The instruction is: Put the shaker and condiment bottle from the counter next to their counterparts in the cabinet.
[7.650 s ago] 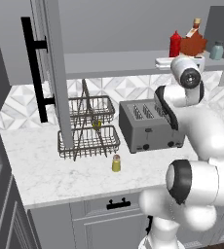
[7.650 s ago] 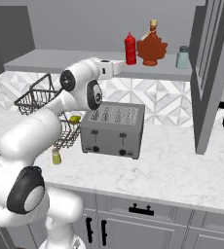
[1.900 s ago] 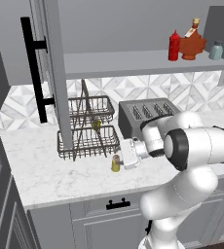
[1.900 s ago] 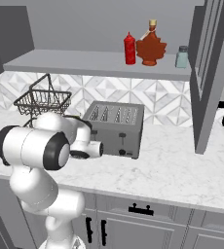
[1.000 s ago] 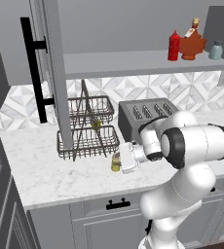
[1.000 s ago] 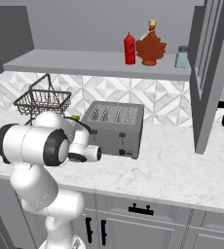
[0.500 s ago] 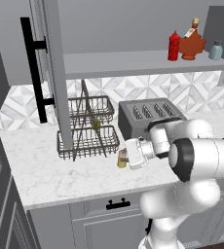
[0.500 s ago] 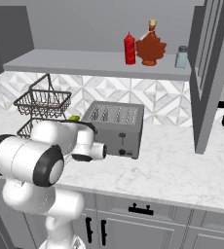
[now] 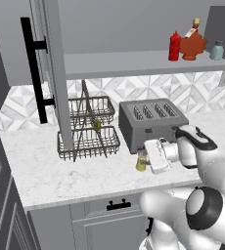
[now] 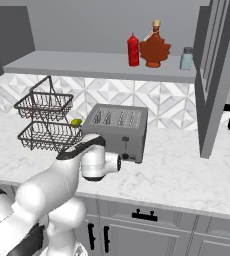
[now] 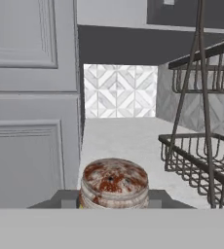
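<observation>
The shaker [image 9: 142, 162] sits squeezed between the two tips of the gripper [image 9: 145, 160], which are pressed tight on its sides. Its speckled tan top [image 11: 114, 181] shows right in front of the hand. The shaker is low over the counter [image 9: 60, 173]. The toaster [image 9: 151, 123] is just behind the hand. The wire basket rack [image 9: 88, 132] stands ahead of the hand, near. The cabinet [image 9: 144, 62] shelf is high above, with the red condiment bottle [image 9: 174, 46] on it.
</observation>
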Controlling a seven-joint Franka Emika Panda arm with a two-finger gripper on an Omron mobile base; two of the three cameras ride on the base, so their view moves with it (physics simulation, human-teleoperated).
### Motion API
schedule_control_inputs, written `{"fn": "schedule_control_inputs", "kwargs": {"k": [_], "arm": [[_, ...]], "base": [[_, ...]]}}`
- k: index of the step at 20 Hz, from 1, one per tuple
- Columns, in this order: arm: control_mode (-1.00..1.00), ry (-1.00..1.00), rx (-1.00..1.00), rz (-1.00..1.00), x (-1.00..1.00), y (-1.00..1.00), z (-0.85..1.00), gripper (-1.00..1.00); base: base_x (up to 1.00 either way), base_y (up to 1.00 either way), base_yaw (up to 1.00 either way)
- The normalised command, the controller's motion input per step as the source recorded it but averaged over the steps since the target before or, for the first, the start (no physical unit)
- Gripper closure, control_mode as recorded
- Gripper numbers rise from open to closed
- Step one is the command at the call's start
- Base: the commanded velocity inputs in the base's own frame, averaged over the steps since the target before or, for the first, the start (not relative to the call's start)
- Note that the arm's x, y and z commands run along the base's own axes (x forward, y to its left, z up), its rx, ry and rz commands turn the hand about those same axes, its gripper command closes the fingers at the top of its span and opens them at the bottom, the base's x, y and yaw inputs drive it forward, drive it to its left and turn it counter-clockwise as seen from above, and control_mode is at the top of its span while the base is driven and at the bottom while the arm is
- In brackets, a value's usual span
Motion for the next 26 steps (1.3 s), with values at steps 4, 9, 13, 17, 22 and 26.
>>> {"fn": "schedule_control_inputs", "kwargs": {"k": [4,9,13,17,22,26], "arm": [[-1.0,-0.02,0.0,-0.33,-0.38,-0.62,0.5,1.0],[-1.0,0.0,0.0,-0.39,-0.26,-0.68,0.53,1.0],[-1.0,0.0,0.0,-0.37,-0.17,-0.65,0.47,1.0],[-1.0,0.0,-0.03,-0.37,-0.09,-0.62,0.47,1.0],[-1.0,0.0,-0.07,-0.36,0.0,-0.61,0.62,1.0],[-1.0,0.0,-0.12,-0.35,0.0,-0.57,0.73,1.0]], "base": [[0.0,0.0,0.0],[0.0,0.0,0.0],[0.0,0.0,0.0],[0.0,0.0,0.0],[0.0,0.0,0.0],[0.0,0.0,0.0]]}}
